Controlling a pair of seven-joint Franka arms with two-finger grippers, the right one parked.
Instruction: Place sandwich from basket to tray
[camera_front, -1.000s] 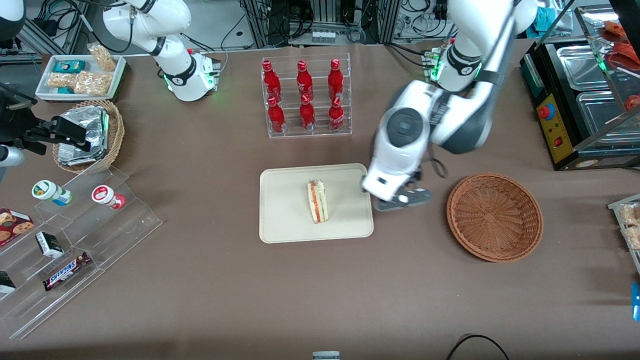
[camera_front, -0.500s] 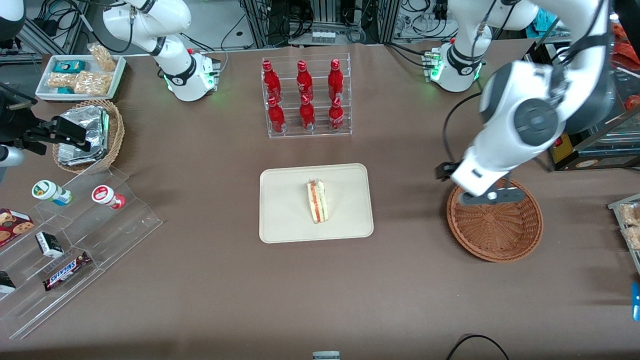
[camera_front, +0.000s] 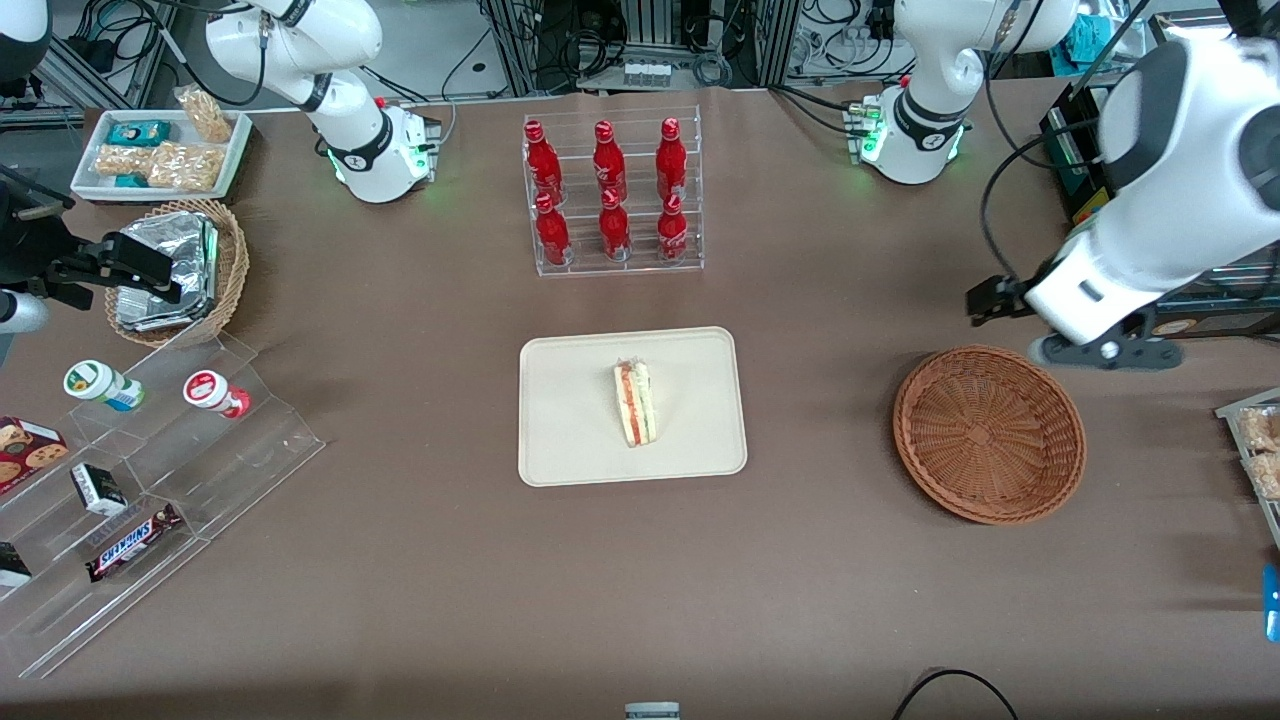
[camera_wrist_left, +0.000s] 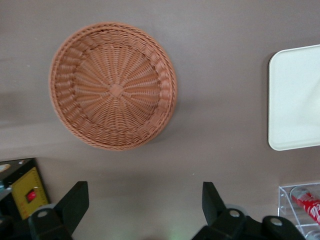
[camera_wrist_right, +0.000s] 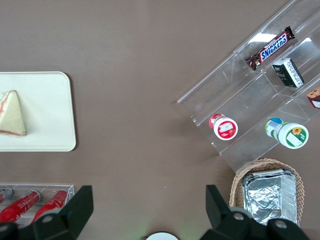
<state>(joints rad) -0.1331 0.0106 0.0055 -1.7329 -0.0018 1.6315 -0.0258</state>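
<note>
Item: small triangular clear-wrapped sandwich (camera_front: 634, 403) with pale bread and red-orange and green layers. Location: centre of frame, lying on the flat cream-beige rectangular tray (camera_front: 560, 440).

Item: wide shallow reddish-brown wicker basket (camera_front: 989, 433), lower right of centre. Holds nothing.

Item: left gripper (camera_wrist_left: 145, 207), at the right edge of the front view, above the brown tabletop (camera_front: 640, 580) just beside the basket; fingers (camera_wrist_left: 75, 200) spread apart, holding nothing.

Status, as judged: transfer looks complete; nothing appears left but parking the arm.

Legible writing: "SNICKERS" on a brown chocolate bar (camera_front: 132, 541) in the clear acrylic stepped rack (camera_front: 250, 450), lower left. Red bottles (camera_front: 605, 190) carry white script, unreadable.
</note>
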